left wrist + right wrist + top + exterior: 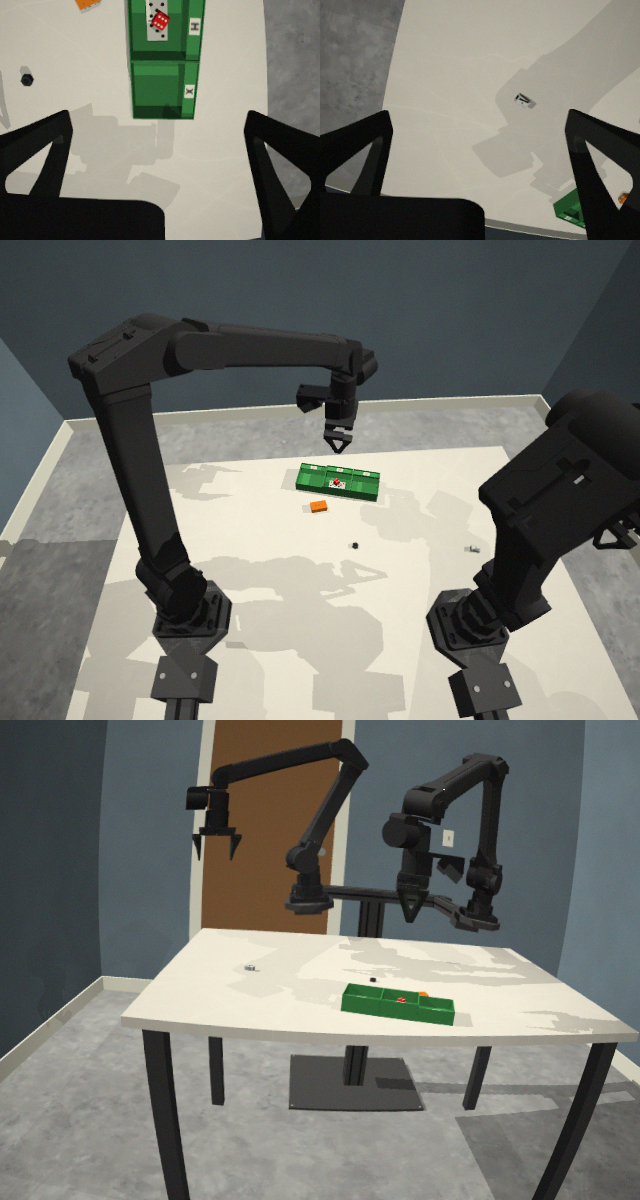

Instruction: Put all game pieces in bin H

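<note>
A green row of three bins (pixel 341 480) stands on the table; it also shows in the left wrist view (pixel 162 40). In its middle bin, whose label reads like an H, a red die (pixel 159 22) lies on a white domino. A small black piece (pixel 354 545) lies on the table in front of the bins. My left gripper (pixel 338 440) hangs open and empty high above the bins' far side. My right gripper (pixel 213 842) is open and empty, high over the table's other end.
An orange block (pixel 318 506) lies on the table just beside the bins. A small grey metal part (pixel 471 549) lies alone near the right arm's side and shows in the right wrist view (pixel 524 100). The two outer bins look empty.
</note>
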Available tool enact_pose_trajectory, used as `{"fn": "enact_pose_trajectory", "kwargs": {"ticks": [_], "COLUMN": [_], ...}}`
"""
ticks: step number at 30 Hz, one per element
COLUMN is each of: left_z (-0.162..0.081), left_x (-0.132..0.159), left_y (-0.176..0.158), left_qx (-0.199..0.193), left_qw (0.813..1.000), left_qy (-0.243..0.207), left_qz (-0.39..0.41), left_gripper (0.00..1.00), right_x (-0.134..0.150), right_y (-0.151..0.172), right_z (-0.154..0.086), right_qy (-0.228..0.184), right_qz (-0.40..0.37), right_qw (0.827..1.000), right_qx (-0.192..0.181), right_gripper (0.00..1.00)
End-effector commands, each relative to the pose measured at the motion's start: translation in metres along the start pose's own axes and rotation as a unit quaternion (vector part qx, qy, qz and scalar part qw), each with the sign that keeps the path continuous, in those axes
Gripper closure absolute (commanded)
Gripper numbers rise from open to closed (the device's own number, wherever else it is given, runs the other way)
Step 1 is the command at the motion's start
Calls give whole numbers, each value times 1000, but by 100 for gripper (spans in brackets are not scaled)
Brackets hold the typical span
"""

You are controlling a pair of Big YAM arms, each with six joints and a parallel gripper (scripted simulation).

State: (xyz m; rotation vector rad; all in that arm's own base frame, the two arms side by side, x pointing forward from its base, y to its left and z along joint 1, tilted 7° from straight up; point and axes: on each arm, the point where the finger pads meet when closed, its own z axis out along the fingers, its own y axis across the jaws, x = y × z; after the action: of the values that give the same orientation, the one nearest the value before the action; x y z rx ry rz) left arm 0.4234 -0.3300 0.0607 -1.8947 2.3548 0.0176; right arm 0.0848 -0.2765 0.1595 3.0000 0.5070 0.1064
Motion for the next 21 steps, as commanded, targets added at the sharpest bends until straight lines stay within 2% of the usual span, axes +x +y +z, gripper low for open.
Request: {"fn": "enact_pose_trajectory", "kwargs": {"ticks": [1,21], "left_z": [0,3], "left_x": [-4,-5], "left_y": [-8,-5], "left_qx": [7,4], "left_qw": [1000,1000], "left_qy": [1,0], "left_qz": [-1,-1], "left_gripper": [0,0], "right_x": [-2,-2], "right_y": [-5,-5], "right_z": [-5,-5], "right_qy": [0,0], "right_qz": [9,9], "right_qw": [1000,1000], "right_qx": [-1,-1], "right_gripper": [0,0]}}
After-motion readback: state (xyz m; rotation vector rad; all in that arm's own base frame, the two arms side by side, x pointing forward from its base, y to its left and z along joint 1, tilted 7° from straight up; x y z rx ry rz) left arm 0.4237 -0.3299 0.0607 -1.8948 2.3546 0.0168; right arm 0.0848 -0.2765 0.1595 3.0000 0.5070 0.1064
